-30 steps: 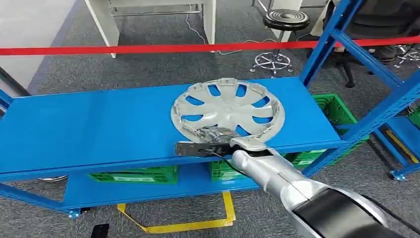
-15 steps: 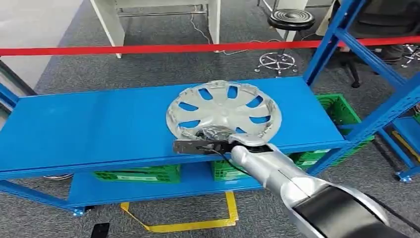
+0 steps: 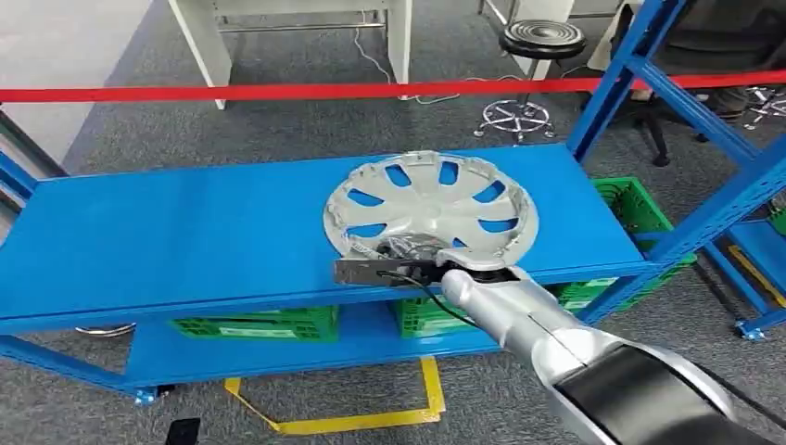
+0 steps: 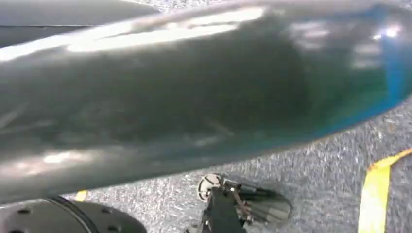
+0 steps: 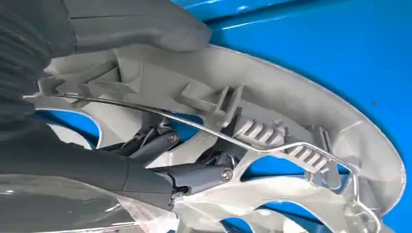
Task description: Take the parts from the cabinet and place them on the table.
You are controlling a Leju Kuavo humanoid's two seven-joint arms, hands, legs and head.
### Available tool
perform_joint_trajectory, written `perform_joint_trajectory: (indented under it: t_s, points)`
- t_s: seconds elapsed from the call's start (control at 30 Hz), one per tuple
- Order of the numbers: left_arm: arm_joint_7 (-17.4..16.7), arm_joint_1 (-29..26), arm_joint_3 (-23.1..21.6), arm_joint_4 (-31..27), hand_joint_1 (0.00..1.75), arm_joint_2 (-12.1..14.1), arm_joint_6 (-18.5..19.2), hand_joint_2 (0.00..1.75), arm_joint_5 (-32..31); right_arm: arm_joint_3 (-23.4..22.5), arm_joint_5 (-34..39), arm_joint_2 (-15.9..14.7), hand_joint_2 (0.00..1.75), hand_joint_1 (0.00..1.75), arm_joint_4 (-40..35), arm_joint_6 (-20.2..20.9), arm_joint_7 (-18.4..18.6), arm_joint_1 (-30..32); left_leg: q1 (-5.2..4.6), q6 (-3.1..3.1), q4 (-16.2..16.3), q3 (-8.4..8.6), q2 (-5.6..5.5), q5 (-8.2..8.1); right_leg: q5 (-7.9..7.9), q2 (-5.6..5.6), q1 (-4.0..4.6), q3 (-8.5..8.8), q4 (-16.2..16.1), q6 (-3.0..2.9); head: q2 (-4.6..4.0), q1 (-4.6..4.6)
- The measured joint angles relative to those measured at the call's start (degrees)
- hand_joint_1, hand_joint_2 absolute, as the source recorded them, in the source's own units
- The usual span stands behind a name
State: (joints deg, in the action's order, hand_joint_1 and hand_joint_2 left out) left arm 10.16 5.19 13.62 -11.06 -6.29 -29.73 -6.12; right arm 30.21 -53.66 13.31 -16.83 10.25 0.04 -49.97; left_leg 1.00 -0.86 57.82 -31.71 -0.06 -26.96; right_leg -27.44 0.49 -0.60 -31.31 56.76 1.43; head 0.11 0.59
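A silver hubcap [image 3: 431, 209] with several cut-out openings lies on the blue top shelf [image 3: 185, 232] of the cabinet, towards its right end and near the front edge. My right hand [image 3: 408, 252] grips the hubcap's near rim, with the silver arm reaching in from the lower right. Seen from the right wrist, the hubcap [image 5: 272, 97] shows its ribbed inner side and wire ring. My right hand [image 5: 97, 160] has its thick grey thumb [image 5: 141, 26] over the rim, and its dark fingers [image 5: 194, 174] reach in over the spokes.
Green crates [image 3: 250, 326] stand on the lower shelf, and another [image 3: 630, 209] sits behind the right end. Blue uprights of a second rack [image 3: 704, 213] rise on the right. Beyond are a red barrier tape [image 3: 278, 92] and a black stool [image 3: 540, 39]. Yellow tape [image 3: 371, 422] marks the floor.
The hubcap has turned a little in my right hand and shifted slightly left, then right along the shelf. The head view has wobbled a bit.
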Motion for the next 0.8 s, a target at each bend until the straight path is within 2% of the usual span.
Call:
perform_joint_trajectory:
  t_s: [0.07, 0.1, 0.17, 0.2, 0.23, 0.27, 0.3, 0.37, 0.4, 0.43, 0.47, 0.53, 0.57, 0.6, 0.63, 0.7, 0.73, 0.77, 0.8]
  points:
    - [0.4, 0.1, 0.1, 0.0, 0.00, 0.0, -0.1, 0.00, 0.0, 0.0, -0.2, -0.4, 1.75, 1.75, 0.0, 0.0, 0.2, 0.0, 0.25, 0.97, -0.5, 0.12, 0.41, 0.59, -0.55, -0.03, -0.17, -0.66, 0.7, 0.68, 0.00, 0.02]
    - [0.6, 0.1, 0.2, 0.0, 0.00, 0.0, -0.1, 0.00, 0.0, 0.0, -0.3, -0.5, 1.75, 1.75, 0.0, 0.0, 0.2, 0.0, 0.23, 1.25, -0.5, 0.02, 0.47, 0.67, -2.05, -0.14, -0.15, -1.44, 2.5, 0.81, 0.00, -0.33]
    - [0.7, 0.1, 0.5, 0.0, 0.00, 0.0, -0.1, 0.00, 0.1, 0.0, -0.4, -1.0, 1.75, 1.75, 0.0, -0.5, -0.2, 0.1, 0.02, 1.75, -0.5, -0.52, 0.64, 0.92, -7.04, -0.15, -0.13, -6.01, 12.1, 0.90, 0.00, -0.52]
    - [0.7, 0.0, 0.7, 0.0, 0.00, 0.0, -0.2, 0.00, 0.2, 0.0, -0.5, -1.1, 1.75, 1.75, 0.0, -0.8, -0.4, 0.2, -0.10, 1.86, -0.5, -0.74, 0.71, 1.00, -8.63, -0.15, -0.11, -8.07, 16.3, 0.93, 0.00, -0.52]
    - [0.7, -0.1, 0.8, 0.0, 0.00, 0.0, -0.2, 0.00, 0.2, 0.0, -0.6, -1.3, 1.75, 1.75, 0.0, -1.2, -0.5, 0.2, -0.20, 1.91, -0.5, -0.85, 0.73, 1.07, -8.91, -0.15, -0.11, -9.20, 18.7, 0.88, 0.00, -0.50]
    - [0.8, -0.1, 0.9, 0.0, 0.00, 0.0, -0.2, 0.00, 0.2, 0.1, -0.7, -1.4, 1.75, 1.75, 0.0, -1.5, -0.7, 0.2, -0.24, 1.92, -0.5, -0.83, 0.71, 1.11, -7.77, -0.15, -0.10, -8.73, 17.8, 0.78, 0.00, -0.50]
    - [0.9, -0.1, 0.9, 0.0, 0.00, 0.0, -0.2, 0.00, 0.3, 0.2, -1.1, -1.5, 1.75, 1.75, 0.0, -2.2, -1.0, 0.2, -0.25, 1.91, -0.4, -0.79, 0.65, 1.12, -5.40, -0.15, -0.08, -6.83, 14.3, 0.60, 0.00, -0.55]
    - [1.4, -0.1, 1.0, 0.0, 0.00, 0.0, -0.3, 0.00, 0.6, 0.6, -2.1, -1.6, 1.75, 1.75, 0.0, -4.8, -1.5, 0.2, -0.25, 1.78, -0.4, -0.73, 0.48, 1.18, -0.71, -0.16, -0.06, -1.71, 4.1, 0.05, 0.00, -0.57]
    - [1.8, -0.1, 1.1, 0.0, 0.00, -0.1, -0.4, 0.00, 0.7, 0.9, -2.6, -1.6, 1.75, 1.75, 0.0, -6.3, -1.8, 0.2, -0.43, 1.42, -0.4, -0.84, 0.45, 1.21, -1.04, -0.15, 0.13, -0.38, 0.8, -0.19, 0.00, -0.50]
    - [2.1, -0.1, 1.3, 0.0, 0.00, -0.1, -0.6, 0.00, 0.8, 1.4, -3.2, -1.6, 1.75, 1.75, -0.1, -8.6, -2.3, 0.3, -0.61, 0.96, -0.1, -1.19, 0.27, 1.24, -0.89, -0.10, 0.11, 0.21, 0.3, -0.27, 0.00, -0.38]
    - [2.4, -0.1, 1.4, 0.0, 0.00, -0.1, -0.7, 0.00, 0.9, 1.7, -3.6, -1.6, 1.75, 1.75, -0.2, -10.2, -2.5, 0.5, -0.52, 0.62, -0.3, -1.33, 0.29, 1.46, -0.81, -0.07, 0.26, 0.02, 0.4, -0.34, 0.00, -0.41]
    - [2.8, -0.2, 1.7, 0.0, 0.00, -0.1, -1.0, 0.00, 1.2, 2.4, -4.6, -1.9, 1.75, 1.75, -0.3, -14.8, -3.3, 1.0, -0.27, 0.00, -0.5, -1.28, 0.26, 1.81, -0.54, -0.06, 0.50, -0.06, 0.3, -0.92, 0.00, -0.48]
    - [2.8, -0.2, 2.0, 0.0, 0.00, -0.1, -1.1, 0.00, 1.2, 2.6, -5.0, -1.9, 1.75, 1.75, -0.4, -16.6, -3.5, 1.5, -0.23, -0.34, -0.6, -1.31, 0.19, 1.66, -0.14, -0.22, 0.26, 0.08, 0.0, -1.48, 0.00, -0.48]
    - [2.8, -0.2, 2.2, 0.0, 0.00, -0.1, -1.3, 0.00, 1.3, 3.0, -5.8, -1.9, 1.75, 1.75, -0.5, -20.4, -3.8, 1.9, -0.17, -0.52, 0.6, -1.88, 0.19, 0.46, 0.02, -0.31, 0.05, -0.04, -0.2, -1.67, 0.00, -0.33]
    - [2.9, -0.1, 2.4, 0.0, 0.00, -0.1, -1.3, 0.00, 1.3, 3.3, -6.8, -2.0, 1.75, 1.75, -0.8, -23.9, -3.7, 2.2, -0.19, -0.75, 4.2, -3.55, 0.18, -1.98, 0.06, -0.41, 0.03, -0.22, -0.1, -1.83, 0.00, 0.06]
    - [3.1, -0.3, 2.5, 0.0, 0.00, -0.1, -1.3, 0.00, 1.4, 3.8, -9.2, -3.1, 1.75, 1.75, -1.0, -30.4, -2.8, 2.9, -0.14, -1.09, 14.4, -8.24, 0.19, -6.45, 0.14, -0.77, 0.12, -0.69, -0.1, -1.96, 0.00, 0.02]
    - [3.1, -0.6, 2.6, 0.0, 0.00, -0.2, -1.3, 0.00, 1.4, 4.1, -10.3, -3.8, 1.75, 1.75, -1.0, -32.9, -2.4, 3.1, -0.12, -1.17, 17.4, -9.54, 0.20, -7.11, 0.16, -0.77, 0.13, -0.85, 0.0, -1.96, 0.00, 0.05]
    - [3.2, -0.9, 2.7, 0.0, 0.00, -0.2, -1.3, 0.00, 1.4, 4.4, -11.2, -4.2, 1.75, 1.75, -1.0, -34.0, -2.1, 3.1, -0.08, -1.21, 17.6, -9.51, 0.20, -6.41, 0.16, -0.70, 0.13, -0.89, 0.0, -1.96, 0.00, 0.02]
    - [3.2, -1.0, 2.8, 0.0, 0.00, -0.2, -1.3, 0.00, 1.4, 4.7, -12.0, -4.5, 1.75, 1.75, -1.1, -34.6, -2.0, 3.1, -0.02, -1.12, 15.4, -8.40, 0.20, -4.42, 0.13, -0.56, 0.12, -0.89, 0.1, -1.96, 0.00, 0.13]
